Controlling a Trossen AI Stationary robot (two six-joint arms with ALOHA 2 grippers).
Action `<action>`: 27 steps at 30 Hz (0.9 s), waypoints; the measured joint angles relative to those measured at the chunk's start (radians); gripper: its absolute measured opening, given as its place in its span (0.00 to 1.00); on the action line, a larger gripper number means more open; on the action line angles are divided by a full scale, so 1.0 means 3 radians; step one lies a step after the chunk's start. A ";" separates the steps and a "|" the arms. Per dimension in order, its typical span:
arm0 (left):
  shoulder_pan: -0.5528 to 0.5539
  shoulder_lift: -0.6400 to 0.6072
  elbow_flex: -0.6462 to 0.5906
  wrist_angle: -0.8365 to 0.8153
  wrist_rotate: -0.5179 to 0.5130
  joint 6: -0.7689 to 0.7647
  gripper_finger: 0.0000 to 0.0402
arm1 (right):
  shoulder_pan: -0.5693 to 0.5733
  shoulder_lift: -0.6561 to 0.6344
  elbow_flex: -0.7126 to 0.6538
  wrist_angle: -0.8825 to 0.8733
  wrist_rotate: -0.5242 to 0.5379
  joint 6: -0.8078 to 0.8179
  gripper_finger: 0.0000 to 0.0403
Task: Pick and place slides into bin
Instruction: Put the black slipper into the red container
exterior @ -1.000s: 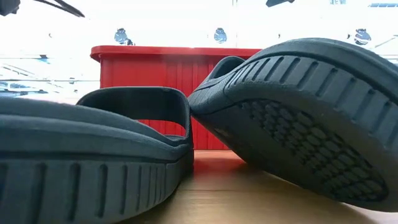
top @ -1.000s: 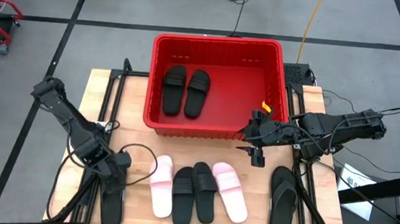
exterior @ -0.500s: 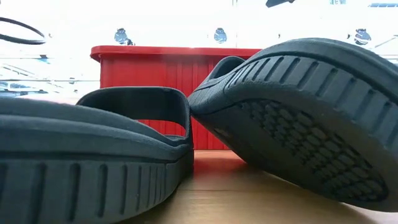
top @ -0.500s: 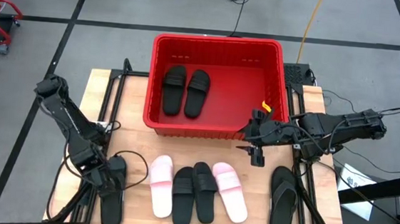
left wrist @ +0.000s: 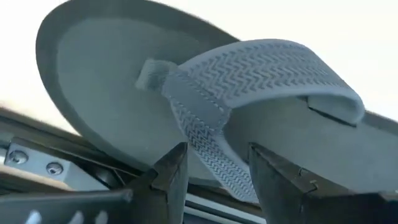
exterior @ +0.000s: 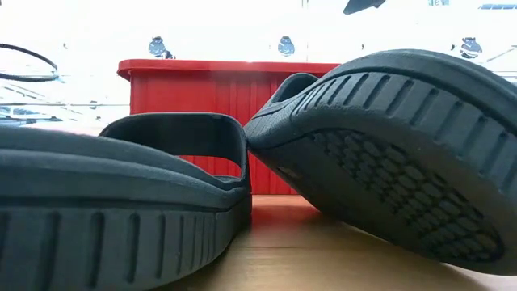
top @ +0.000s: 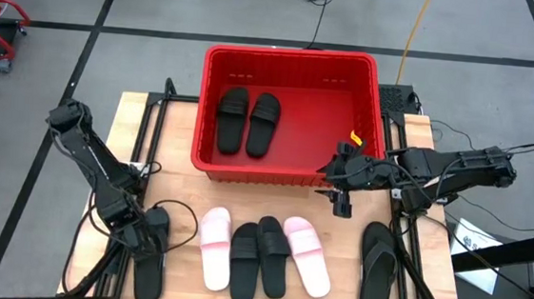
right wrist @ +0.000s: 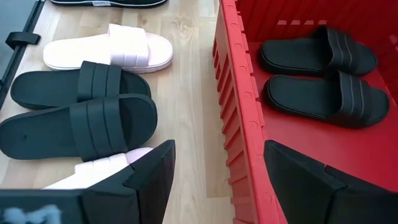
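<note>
The red bin (top: 284, 170) stands at the table's far middle with two black band slides (top: 248, 121) lying inside. My left gripper (top: 149, 231) is open, low over a black flip-flop (top: 148, 272) at the near left. In the left wrist view (left wrist: 214, 155) its fingers stand on either side of the flip-flop's ribbed thong strap (left wrist: 205, 140); I cannot tell whether they touch it. My right gripper (top: 339, 198) is open and empty above the bin's near right corner (right wrist: 239, 124). Two pink slides (top: 213, 250) and two black band slides (top: 258, 257) lie in a row near the front edge.
Another black flip-flop (top: 377, 268) lies at the near right. The low view is filled by the two black band slides (exterior: 121, 202), with the bin's wall (exterior: 210, 89) behind them. A yellow tag (top: 356, 140) sits by the bin's right wall. Bare wood lies left of the bin.
My left gripper has gone toward the table's near edge and down over the black flip-flop at the near left; its arm has swung with it. The slides lie as before.
</note>
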 joint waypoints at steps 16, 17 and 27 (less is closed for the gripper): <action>-0.0001 0.0000 -0.0049 -0.0431 -0.0211 -0.0224 0.40 | -0.0016 0.0000 0.0000 0.0001 0.0000 -0.0005 0.58; -0.0001 0.0000 -0.0049 -0.0457 -0.0237 -0.0222 0.40 | -0.0016 0.0000 0.0000 0.0001 0.0000 -0.0005 0.58; 0.0001 0.0000 -0.0174 -0.0524 -0.0188 -0.0313 0.33 | -0.0016 0.0000 -0.0001 0.0001 0.0000 -0.0005 0.58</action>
